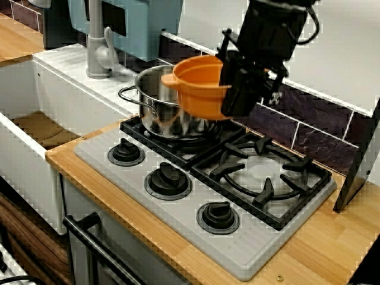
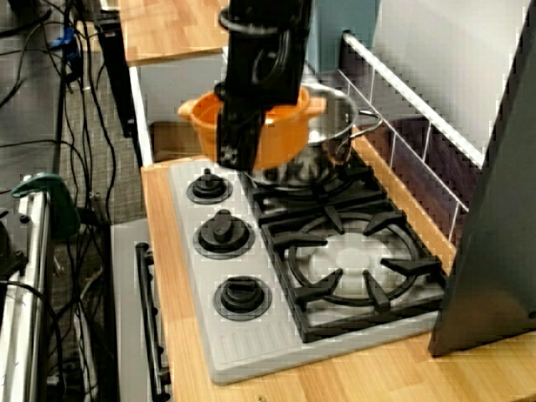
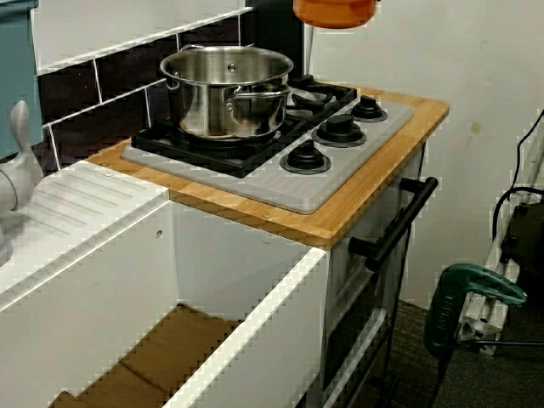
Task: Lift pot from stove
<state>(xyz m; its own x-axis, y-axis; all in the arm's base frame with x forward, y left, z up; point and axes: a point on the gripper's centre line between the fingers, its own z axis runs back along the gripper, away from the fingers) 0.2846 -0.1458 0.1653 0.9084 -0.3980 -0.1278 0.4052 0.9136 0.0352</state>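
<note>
Orange pot (image 1: 202, 86) held in the air above the stove (image 1: 178, 214).
Gripper (image 1: 240, 89) clamps its rim at 3 o'clock; pot hangs clear of the steel pot (image 3: 225, 89), right burner open.

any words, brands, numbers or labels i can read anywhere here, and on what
None can be read in any of the three views.
The orange pot, the steel pot and the gripper show no lettering.
The stove and its knobs show no markings or numbers that can be made out.
</note>
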